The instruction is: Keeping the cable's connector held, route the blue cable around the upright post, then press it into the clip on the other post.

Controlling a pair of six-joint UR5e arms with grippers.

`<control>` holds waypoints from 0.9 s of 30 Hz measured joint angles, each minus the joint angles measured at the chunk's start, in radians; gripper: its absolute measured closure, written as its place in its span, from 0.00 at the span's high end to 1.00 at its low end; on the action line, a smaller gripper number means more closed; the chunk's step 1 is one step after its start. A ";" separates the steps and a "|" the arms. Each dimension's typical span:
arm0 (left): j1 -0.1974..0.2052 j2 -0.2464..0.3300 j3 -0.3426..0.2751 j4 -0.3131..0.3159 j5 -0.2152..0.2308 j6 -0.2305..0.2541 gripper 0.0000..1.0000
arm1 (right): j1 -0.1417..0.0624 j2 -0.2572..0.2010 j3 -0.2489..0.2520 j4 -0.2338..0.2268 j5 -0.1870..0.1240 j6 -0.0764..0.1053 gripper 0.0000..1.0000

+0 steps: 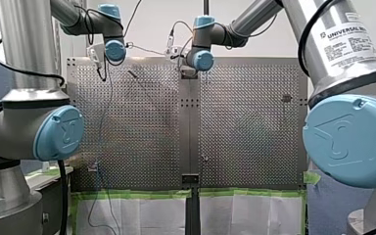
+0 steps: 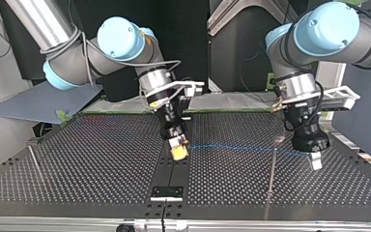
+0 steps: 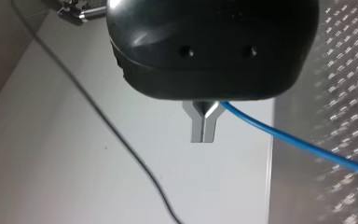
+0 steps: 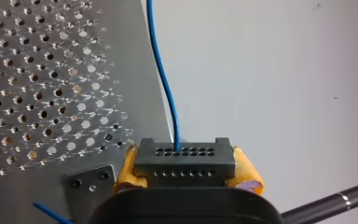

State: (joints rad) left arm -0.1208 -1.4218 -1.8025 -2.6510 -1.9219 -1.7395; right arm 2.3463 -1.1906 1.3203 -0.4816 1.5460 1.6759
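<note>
Between right claw's [image 4: 185, 169] yellow pads [image 4: 248, 169]: connector [image 4: 185, 156], clamped. Left claw [image 3: 203, 128] closed on cable [image 3: 298, 142], strung claw to claw above bench [image 2: 77, 159]. Step, judged: routing; post [image 2: 272, 169] beside left claw not yet rounded. Next: sweep cable around post under light tension.

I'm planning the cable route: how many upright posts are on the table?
2. One post stands at the top view's right, beside my left gripper; the other post stands at its far left. Others may hide behind the arms.
</note>
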 joint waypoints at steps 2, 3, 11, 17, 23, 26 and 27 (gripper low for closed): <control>0.020 -0.008 0.017 -0.008 0.019 -0.007 0.00 | -0.003 0.012 -0.013 0.005 -0.005 0.001 0.00; 0.028 -0.014 0.023 -0.011 0.028 -0.011 0.00 | -0.005 0.020 -0.021 0.009 -0.008 0.001 0.00; 0.112 -0.089 0.051 -0.007 0.112 -0.040 0.00 | -0.021 0.066 -0.075 0.019 -0.026 0.005 0.00; 0.171 -0.141 0.055 0.011 0.171 -0.056 0.00 | -0.035 0.091 -0.103 0.019 -0.040 0.008 0.00; 0.232 -0.177 0.055 0.032 0.232 -0.089 0.00 | -0.043 0.107 -0.111 0.016 -0.054 0.009 0.00; 0.265 -0.203 0.055 0.051 0.265 -0.117 0.00 | -0.047 0.117 -0.112 0.016 -0.060 0.008 0.00; 0.274 -0.211 0.055 0.055 0.275 -0.127 0.00 | -0.049 0.121 -0.112 0.016 -0.062 0.006 0.00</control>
State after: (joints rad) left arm 0.1533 -1.6329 -1.7471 -2.5956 -1.6470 -1.8663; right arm 2.2977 -1.0699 1.2085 -0.4654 1.4838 1.6824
